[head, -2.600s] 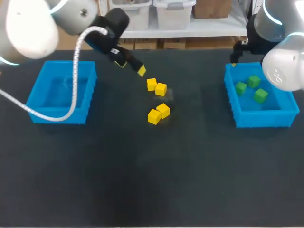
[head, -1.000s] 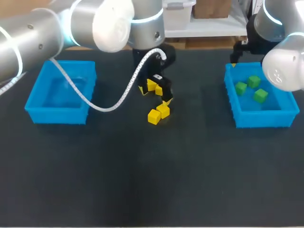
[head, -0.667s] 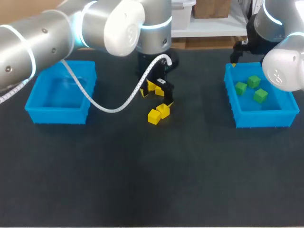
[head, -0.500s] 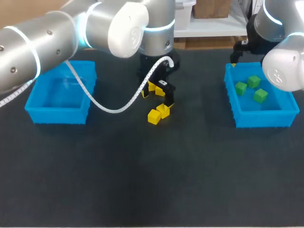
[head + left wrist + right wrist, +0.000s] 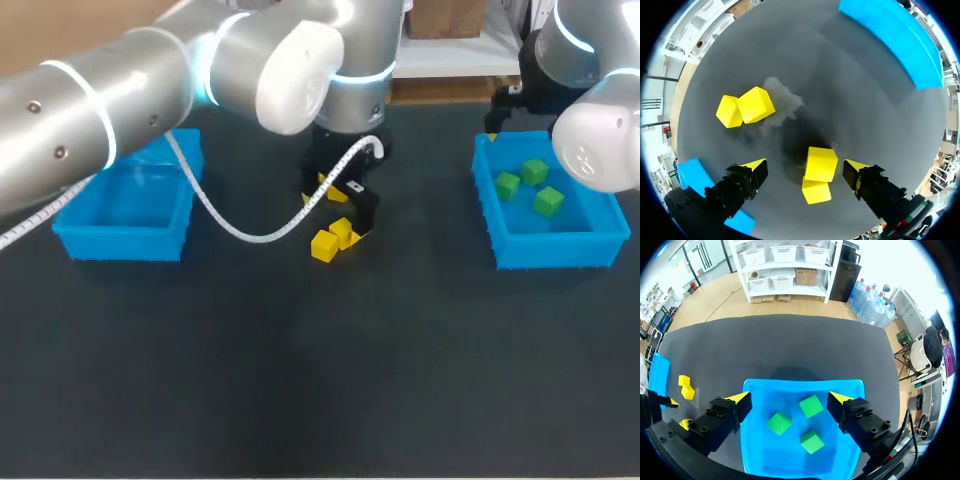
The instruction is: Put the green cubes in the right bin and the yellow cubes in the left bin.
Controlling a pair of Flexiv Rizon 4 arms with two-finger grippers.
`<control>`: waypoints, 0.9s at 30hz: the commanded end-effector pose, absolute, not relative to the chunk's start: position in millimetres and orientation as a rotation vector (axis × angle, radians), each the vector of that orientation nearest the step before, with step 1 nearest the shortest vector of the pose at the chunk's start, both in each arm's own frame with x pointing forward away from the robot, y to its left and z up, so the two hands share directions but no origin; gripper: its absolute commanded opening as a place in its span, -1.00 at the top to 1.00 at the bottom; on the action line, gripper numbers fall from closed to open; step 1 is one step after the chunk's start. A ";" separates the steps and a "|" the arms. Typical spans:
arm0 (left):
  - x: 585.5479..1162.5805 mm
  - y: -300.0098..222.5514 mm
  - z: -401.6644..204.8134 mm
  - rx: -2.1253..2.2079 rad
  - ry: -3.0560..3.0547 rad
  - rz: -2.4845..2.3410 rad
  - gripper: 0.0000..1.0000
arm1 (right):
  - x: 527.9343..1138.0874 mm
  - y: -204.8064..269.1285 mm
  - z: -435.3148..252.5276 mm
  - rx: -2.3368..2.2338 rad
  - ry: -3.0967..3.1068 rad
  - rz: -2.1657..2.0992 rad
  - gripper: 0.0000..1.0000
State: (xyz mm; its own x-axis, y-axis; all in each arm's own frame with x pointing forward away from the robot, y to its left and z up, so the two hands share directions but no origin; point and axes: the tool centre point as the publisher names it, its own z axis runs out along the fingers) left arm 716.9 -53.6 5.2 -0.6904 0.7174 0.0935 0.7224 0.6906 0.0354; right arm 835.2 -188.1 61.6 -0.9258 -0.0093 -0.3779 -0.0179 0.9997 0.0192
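Black tabletop [image 5: 300, 380], R bin [image 5: 555, 250] w/ 3 green cubes [image 5: 548, 201], both jaws apart, holding nothing

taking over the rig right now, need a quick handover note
Left gripper: open, low over the table, two yellow cubes between its fingers, not gripped.
Right gripper: open, empty, over the right bin.
Done: three green cubes in the right bin; no green seen on the table.
Left to do: all four yellow cubes lie on the table in two close pairs; the left bin shows none.
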 end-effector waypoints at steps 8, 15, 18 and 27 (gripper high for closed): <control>724.0 -59.3 0.1 -1.172 -2.815 -0.155 1.00 | 833.6 -188.1 61.6 -0.018 2.750 0.029 -1.00; 723.5 -57.4 -0.1 -1.171 -2.829 -0.142 1.00 | 833.6 -188.1 61.6 -0.018 2.750 0.029 -1.00; 723.3 -57.0 -0.1 -1.169 -2.831 -0.133 1.00 | 833.6 -188.1 61.6 -0.018 2.750 0.029 -1.00; 737.7 -43.3 29.4 -1.157 -2.937 -0.126 1.00 | 833.6 -188.1 61.6 -0.018 2.750 0.029 -1.00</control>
State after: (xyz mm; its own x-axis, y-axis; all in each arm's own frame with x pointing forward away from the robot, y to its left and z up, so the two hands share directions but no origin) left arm 742.1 -56.6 12.9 -0.7244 0.6876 0.0493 0.6892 0.7208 0.0737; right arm 835.2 -188.1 61.6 -0.9258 -0.0094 -0.3779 -0.0180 0.9997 0.0192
